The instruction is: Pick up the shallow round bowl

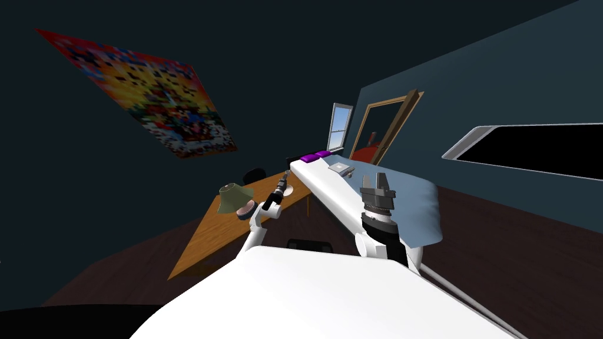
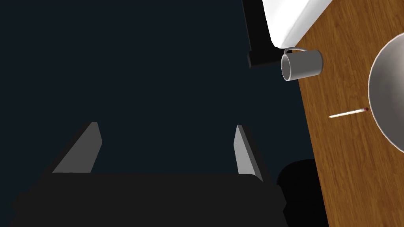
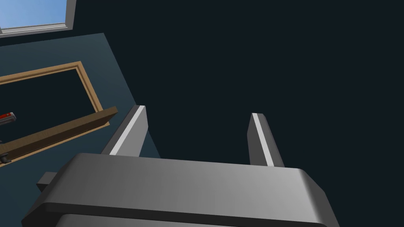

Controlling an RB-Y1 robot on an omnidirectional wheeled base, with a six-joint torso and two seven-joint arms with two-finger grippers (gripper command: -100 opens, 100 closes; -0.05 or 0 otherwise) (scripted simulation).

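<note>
The shallow round bowl [image 2: 384, 98], pale grey with a light rim, lies on the wooden desk [image 2: 347, 165] and is cut off by the picture's edge in the left wrist view. My left gripper [image 2: 166, 126] is open with nothing between its fingers [image 2: 242, 149]. It hovers past the desk's edge, off to the side of the bowl and apart from it. In the head view the left gripper [image 1: 285, 176] reaches over the desk's far end [image 1: 235, 235]. My right gripper [image 1: 374, 178] is raised over the bed, open and empty [image 3: 197, 111].
Near the bowl on the desk are a grey mug [image 2: 302, 65] and a pencil [image 2: 349, 113]. A green cone-shaped object [image 1: 232, 197] and a small round pinkish item [image 1: 246, 210] stand nearer me. The white and blue bed [image 1: 412, 206] adjoins the desk, and a black chair [image 1: 254, 175] stands behind it.
</note>
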